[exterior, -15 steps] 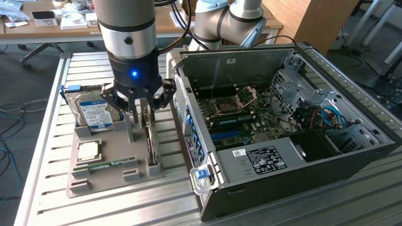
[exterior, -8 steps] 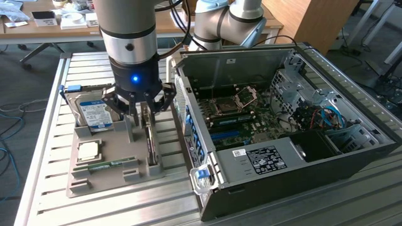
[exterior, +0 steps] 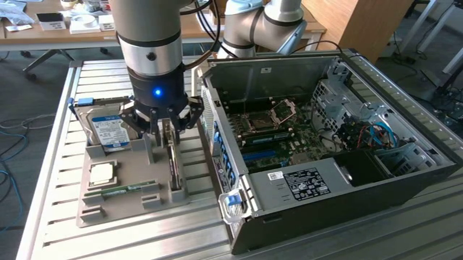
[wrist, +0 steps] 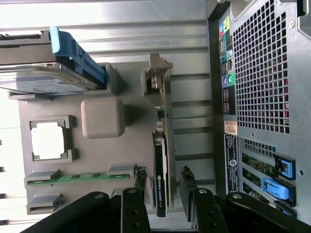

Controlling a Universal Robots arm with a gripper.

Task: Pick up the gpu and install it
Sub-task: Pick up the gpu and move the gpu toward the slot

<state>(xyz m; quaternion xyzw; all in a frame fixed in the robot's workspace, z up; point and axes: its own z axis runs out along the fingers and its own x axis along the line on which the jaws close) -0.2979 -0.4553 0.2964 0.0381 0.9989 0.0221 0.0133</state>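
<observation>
With the gripper (wrist: 162,172) part open, its fingertips straddling the gpu (wrist: 160,155) that stands on edge in the grey fixture tray (wrist: 97,158) beside the open computer case (exterior: 326,216) (hard drive (exterior: 108,130) near), an off-centre squeeze could tilt or jam the card.

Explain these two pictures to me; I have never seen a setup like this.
This is a robot arm with a pincer at its tip. One picture comes from a camera off to the side, the other from a camera on the arm's wrist. On a slatted metal table sit a grey tray and an open computer case. The tray carries a hard drive, a processor chip, a memory stick and a gpu standing on edge. The pincer is open, one finger each side of the gpu, holding nothing.
</observation>
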